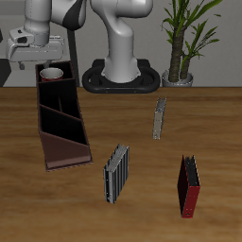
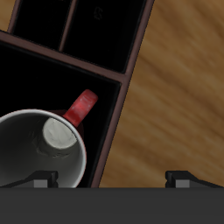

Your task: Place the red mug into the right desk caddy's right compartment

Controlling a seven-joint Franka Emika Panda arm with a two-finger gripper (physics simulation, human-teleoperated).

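We find no text, label, brand, number or sign that we can read in either view. The surfaces we see, such as the right desk caddy (image 1: pixel 60 121) and the red mug (image 2: pixel 45 150), carry no lettering.

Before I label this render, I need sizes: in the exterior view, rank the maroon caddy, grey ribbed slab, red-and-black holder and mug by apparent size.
1. right desk caddy
2. grey ribbed slab and red-and-black holder: look alike, unranked
3. red mug, partly hidden

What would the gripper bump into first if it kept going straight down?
Probably the red mug standing in the end cell of the caddy, just under the gripper; depth is hard to judge.
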